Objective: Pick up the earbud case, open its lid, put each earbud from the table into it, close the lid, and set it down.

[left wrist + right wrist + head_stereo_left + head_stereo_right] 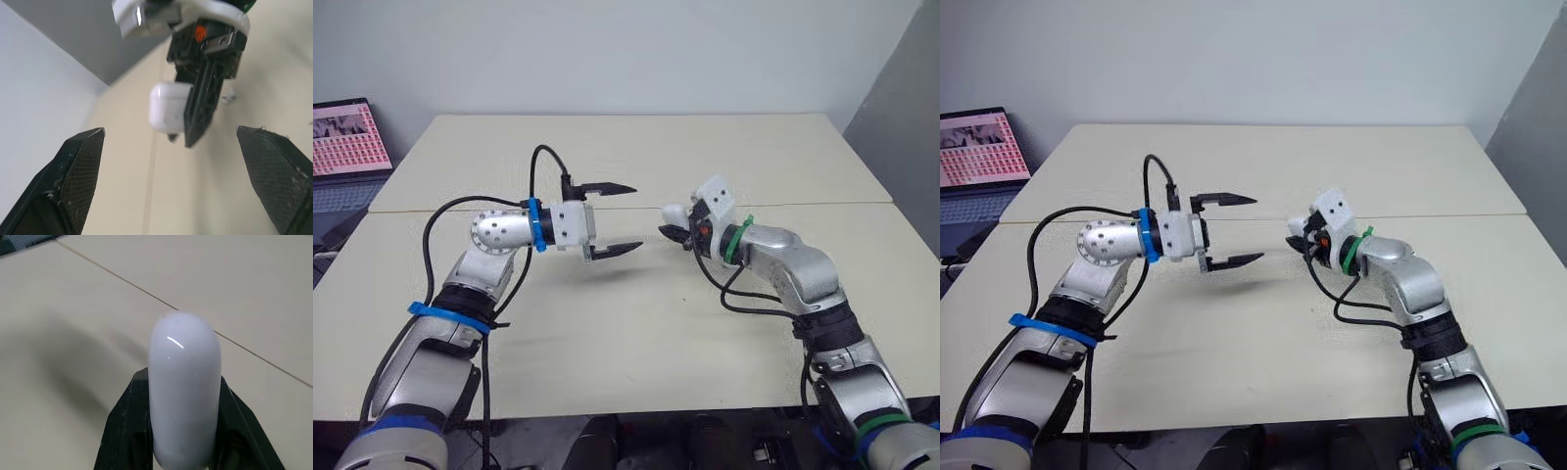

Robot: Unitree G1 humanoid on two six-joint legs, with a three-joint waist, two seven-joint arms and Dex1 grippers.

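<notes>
tabletop (607,333) below, case (183,391) in right pincer (677,235)

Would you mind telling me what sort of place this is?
Probably a robotics lab or office test room: two plain cream tables pushed together, an open laptop showing a pink grid at the left edge, a bare pale wall. The right gripper holds a glossy white earbud case.
</notes>
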